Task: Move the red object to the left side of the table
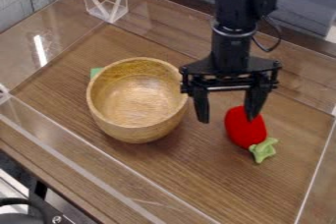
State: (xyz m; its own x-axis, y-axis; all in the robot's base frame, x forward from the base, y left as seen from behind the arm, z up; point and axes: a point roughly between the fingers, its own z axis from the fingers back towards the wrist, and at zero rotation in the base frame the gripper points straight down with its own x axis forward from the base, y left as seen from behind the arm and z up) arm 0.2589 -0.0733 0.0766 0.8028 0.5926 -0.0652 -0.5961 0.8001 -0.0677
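The red object [245, 130] is a small plump toy fruit with a light green leafy end, lying on the right part of the brown wood-grain table [157, 174]. My gripper [230, 104] hangs straight down just above it and slightly behind, jaws wide open with nothing between them. One black finger [201, 105] stands left of the fruit, the other reaches down by its upper right. The fruit's top is partly hidden behind the fingers.
A round light wooden bowl [137, 97] sits left of centre, with a small green thing [96, 73] peeking out behind its left side. Low clear acrylic walls [39, 120] border the table, and a clear stand [105, 5] is at the back left.
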